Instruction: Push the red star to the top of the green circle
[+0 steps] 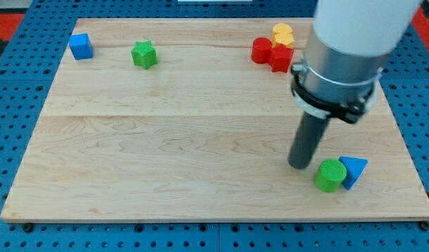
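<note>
The red star (282,57) lies near the view's top right, touching a red round block (261,50) on its left and a yellow block (283,35) above it. The green circle (330,175) sits at the lower right, touching a blue triangle (353,170) on its right. My tip (299,166) rests on the board just left of the green circle, close to it, and far below the red star.
A green star (144,54) and a blue cube (80,46) lie at the top left. The wooden board (165,140) sits on a blue pegboard. The arm's white and grey body (347,49) hides part of the right side of the board.
</note>
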You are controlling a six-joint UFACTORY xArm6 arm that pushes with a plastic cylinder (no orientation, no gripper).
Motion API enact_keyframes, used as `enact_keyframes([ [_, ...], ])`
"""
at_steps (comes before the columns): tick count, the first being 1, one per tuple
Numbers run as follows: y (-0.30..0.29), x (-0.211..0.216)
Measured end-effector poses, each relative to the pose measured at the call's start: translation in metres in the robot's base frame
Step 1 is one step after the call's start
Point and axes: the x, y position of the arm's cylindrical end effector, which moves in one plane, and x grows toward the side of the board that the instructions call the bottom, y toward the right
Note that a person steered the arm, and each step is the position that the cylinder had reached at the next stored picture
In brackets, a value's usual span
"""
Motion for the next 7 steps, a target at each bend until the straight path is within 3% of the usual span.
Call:
enact_keyframes([
  [1, 0.008, -0.088],
  [2, 0.101, -0.155],
  [3, 0.133, -0.247],
  [4, 0.127, -0.328],
  [6, 0.012, -0.309],
  [7, 0.045, -0.289],
])
